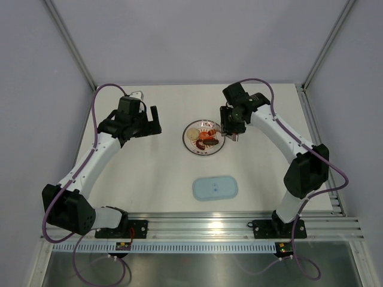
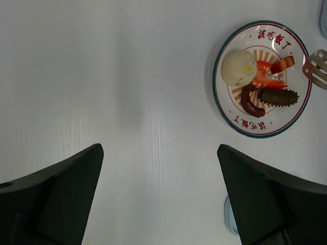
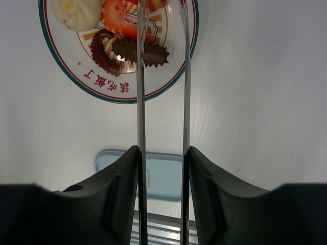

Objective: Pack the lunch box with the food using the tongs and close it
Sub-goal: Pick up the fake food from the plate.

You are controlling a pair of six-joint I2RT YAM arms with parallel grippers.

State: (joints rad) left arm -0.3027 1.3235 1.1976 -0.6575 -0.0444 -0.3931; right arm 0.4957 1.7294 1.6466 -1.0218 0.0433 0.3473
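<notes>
The tongs are clamped between the fingers of my right gripper, their two silvery arms held a little apart. Their tips reach over the right side of the white sunburst plate, one tip at its rim. On the plate lies the food: red pieces, a dark sausage curl, a dark spiky piece and a white bun. My left gripper hangs wide open and empty over bare table left of the plate. The lunch box is hidden from the top view. I cannot tell what the pale-blue sliver is.
A flat pale-blue lid lies between the plate and the near edge. It also shows between the tong arms. An aluminium rail runs along the near edge by the arm bases. Grey walls close in the table on three sides.
</notes>
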